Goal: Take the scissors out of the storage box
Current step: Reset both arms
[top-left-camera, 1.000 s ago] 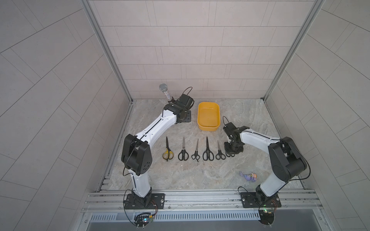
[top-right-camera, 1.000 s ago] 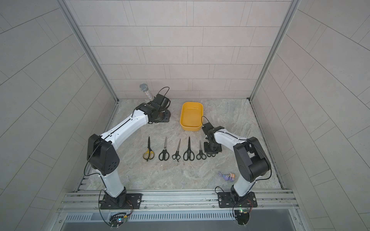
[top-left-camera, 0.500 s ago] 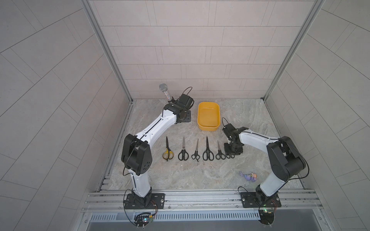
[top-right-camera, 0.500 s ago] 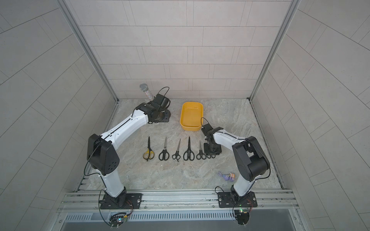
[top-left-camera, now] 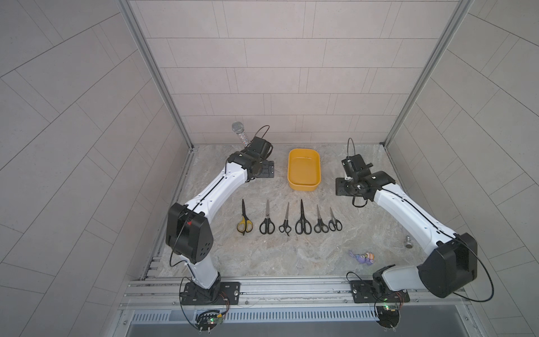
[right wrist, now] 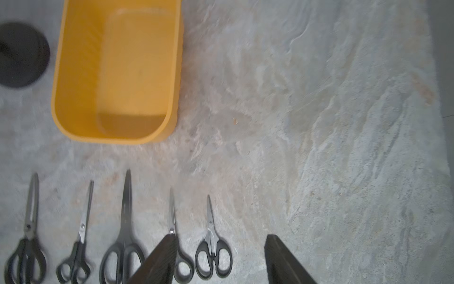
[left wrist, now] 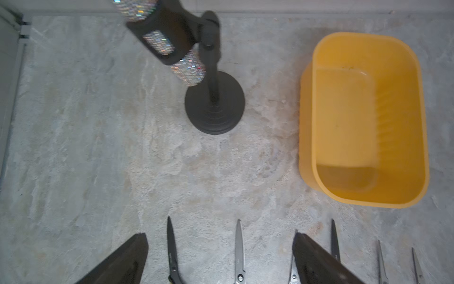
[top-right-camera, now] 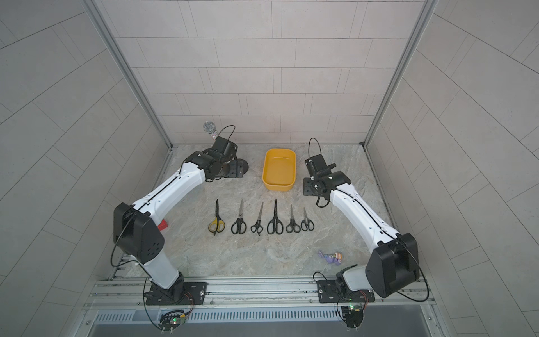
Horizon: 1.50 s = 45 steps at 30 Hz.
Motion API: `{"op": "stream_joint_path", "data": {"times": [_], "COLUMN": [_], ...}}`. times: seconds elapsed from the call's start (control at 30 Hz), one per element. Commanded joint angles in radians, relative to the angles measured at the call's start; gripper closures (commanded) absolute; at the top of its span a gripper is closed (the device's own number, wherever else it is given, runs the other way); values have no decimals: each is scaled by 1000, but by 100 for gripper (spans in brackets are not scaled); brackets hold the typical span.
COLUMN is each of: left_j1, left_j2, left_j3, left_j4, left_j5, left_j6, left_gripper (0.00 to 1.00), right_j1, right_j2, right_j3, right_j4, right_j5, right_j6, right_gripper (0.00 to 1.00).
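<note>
Stone-look desk (top-left-camera: pixel 262 256), storage box (top-left-camera: pixel 303 186) empty, scissors (top-left-camera: pixel 302 221) rowed out; left claw (left wrist: pixel 219 237) and right claw (right wrist: pixel 221 238) apart, empty, so a low sweep could scatter the row.

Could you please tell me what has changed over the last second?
The right hand let go of the smallest scissors at the end of the row and drew back up, away to the side of the box, open. The left hand moved a little to the left; the box and the other five scissors stayed put.

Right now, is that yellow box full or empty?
Empty: the storage box shows only bare yellow floor; all six scissors lie outside it.
</note>
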Motion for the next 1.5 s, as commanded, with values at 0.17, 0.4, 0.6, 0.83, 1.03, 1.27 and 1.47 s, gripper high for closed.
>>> {"op": "stream_joint_path", "data": {"times": [0.17, 0.4, 0.6, 0.83, 1.03, 1.27, 1.47], "left_j1": [195, 244, 367, 397, 401, 400, 392], "left_j2": [-214, -332, -292, -203, -169, -152, -128], "left_j3": [-261, -647, -774, -902, -951, -1072, -1131], "left_j4": [177, 631, 781, 1084, 1208, 1451, 1568], "left_j5": [-140, -268, -125, -76, -11, 76, 96], "left_j6": [143, 364, 341, 371, 318, 354, 374], "left_gripper": [0, 0, 0, 0, 0, 0, 0], "right_j1": [-237, -254, -325, -331, -308, -256, -237], "right_j2": [-69, -75, -23, 42, 98, 187, 194], "right_j3": [-226, -524, -628, -750, -821, -867, -866], "right_j4": [438, 897, 1025, 1281, 1509, 1673, 1684], "right_j5": [199, 301, 270, 210, 115, 130, 158], "right_j6": [59, -158, -232, -238, -277, -340, -349], "right_gripper": [26, 0, 0, 0, 0, 0, 0]}}
